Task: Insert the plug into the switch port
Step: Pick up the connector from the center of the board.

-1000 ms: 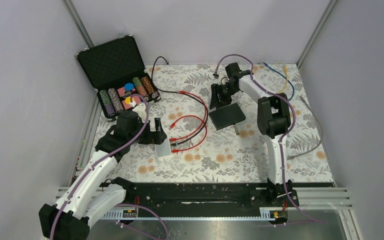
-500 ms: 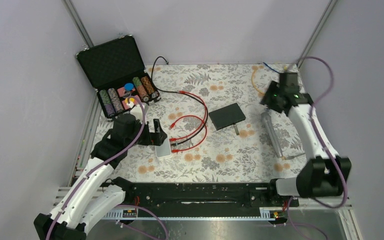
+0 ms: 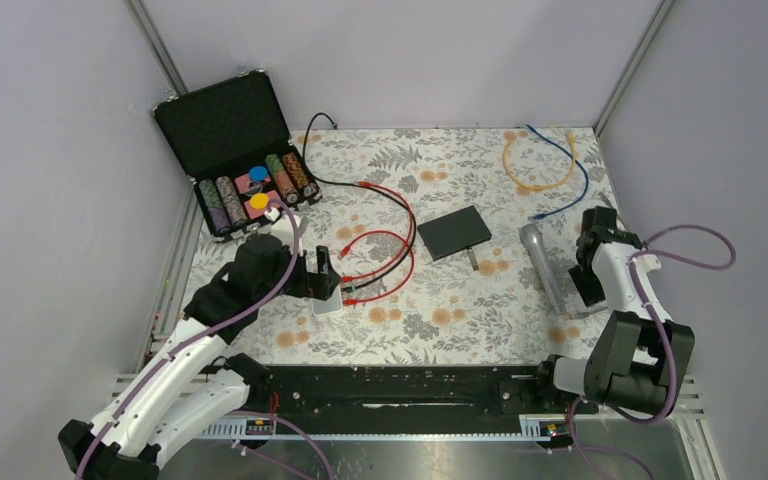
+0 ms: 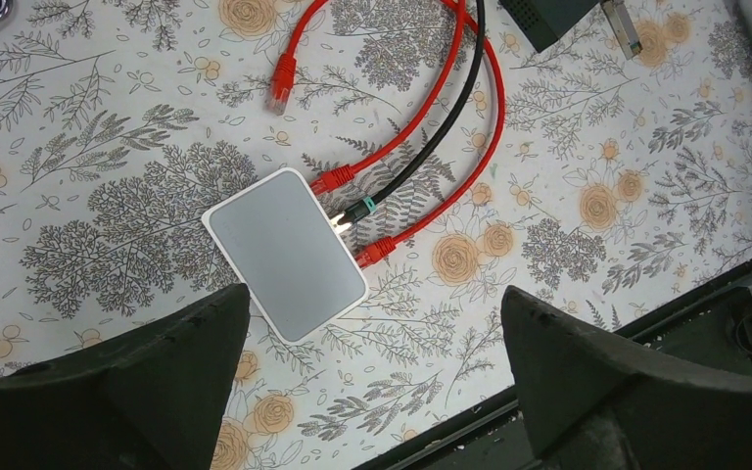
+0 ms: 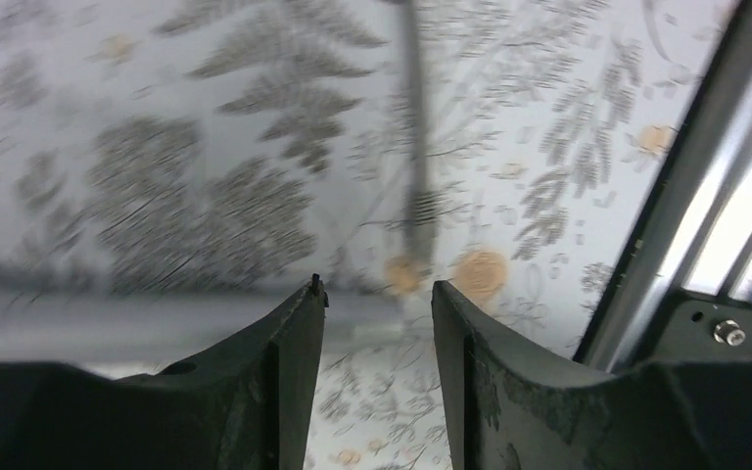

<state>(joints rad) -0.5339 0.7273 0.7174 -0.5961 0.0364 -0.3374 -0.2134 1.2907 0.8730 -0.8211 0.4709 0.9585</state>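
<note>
While the left gripper [image 4: 372, 294] hangs over the white switch [image 4: 289, 253], its jaws are spread wide and empty, touching nothing; two red cables [image 4: 497, 108] and one black cable [image 4: 421, 162] run side by side into the switch's right edge, plugged in there; a loose red plug [image 4: 279, 90] lies on the floral cloth [image 4: 108, 215] just beyond the switch, apart from it and from the fingers; the right gripper [image 5: 377, 294], low near the table's right edge beside a silver cylinder [image 3: 543, 265], has its jaws part-way apart with the cylinder's end and blurred cloth seen between them, grasping nothing; at the far left corner an open black case [image 3: 222, 125] stands with its lid up; rows of coloured chips [image 3: 285, 178] fill its tray, with a few loose discs lying on top; whether every slot is full cannot be told.
</note>
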